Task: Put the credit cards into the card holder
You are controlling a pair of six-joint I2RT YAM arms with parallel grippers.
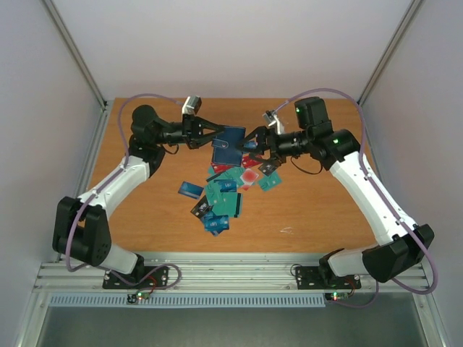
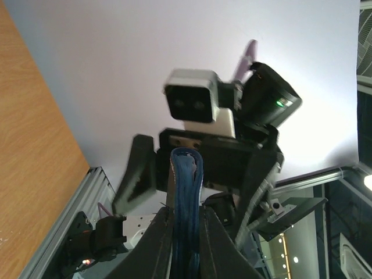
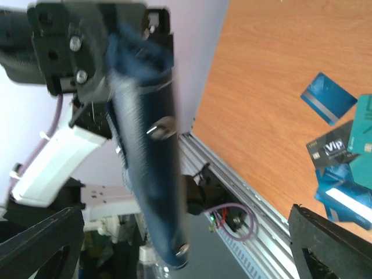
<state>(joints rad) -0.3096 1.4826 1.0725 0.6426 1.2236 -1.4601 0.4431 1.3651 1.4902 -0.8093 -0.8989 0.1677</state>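
While pinching the card holder (image 1: 231, 141) in the left gripper (image 2: 186, 232), with the right gripper (image 3: 185, 212) spread wide beside it, close the right gripper on the holder and let go with the left.

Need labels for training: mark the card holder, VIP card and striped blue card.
card holder (image 1: 231, 140): top view, its blue face.
VIP card (image 3: 329, 150): right wrist view, its lettering.
striped blue card (image 3: 328, 97): right wrist view, its middle.

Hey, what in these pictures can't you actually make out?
Top view: whether the holder is filled; too small.
Left wrist: the holder's faces; it sits edge-on in the left gripper.
Right wrist: the holder's detail, blurred; some cards cut off by the right edge.
Top view: print on the cards; too small.
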